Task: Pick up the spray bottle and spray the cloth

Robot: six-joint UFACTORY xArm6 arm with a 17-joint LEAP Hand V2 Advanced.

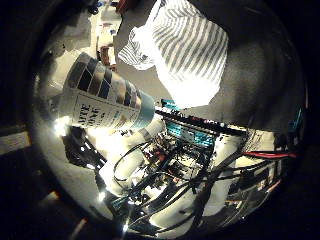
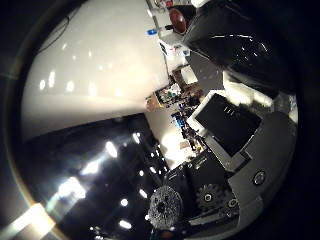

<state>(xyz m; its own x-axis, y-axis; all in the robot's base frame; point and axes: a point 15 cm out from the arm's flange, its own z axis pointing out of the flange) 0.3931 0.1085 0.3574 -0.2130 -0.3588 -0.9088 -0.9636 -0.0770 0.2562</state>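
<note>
Grey bench (image 1: 260, 100) surface lies out in front of the palm, with cluttered shelves and boxes of a workroom far behind it. On that bench, ahead of the hand (image 1: 175, 165), lies the cloth (image 1: 185, 50), white with thin dark stripes, crumpled and partly folded over itself. It looks light and limp, likely to shift or soak rather than resist a spray.

Close against the palm sits the spray bottle (image 1: 102, 97), its body wrapped in a label of blue, grey and tan blocks above a white panel. It fills much of the little-finger view, so it is very near; white finger parts reach up beside its lower end, and the hand seems closed round it, though the contact itself is hard to make out. Its nozzle and trigger are out of sight.

As a judgement: the bottle is stiff plastic with a smooth label, so it may slip or twist in the grip, and liquid inside would add sloshing weight. A hold high on the neck, near the trigger, should suit it best.
</note>
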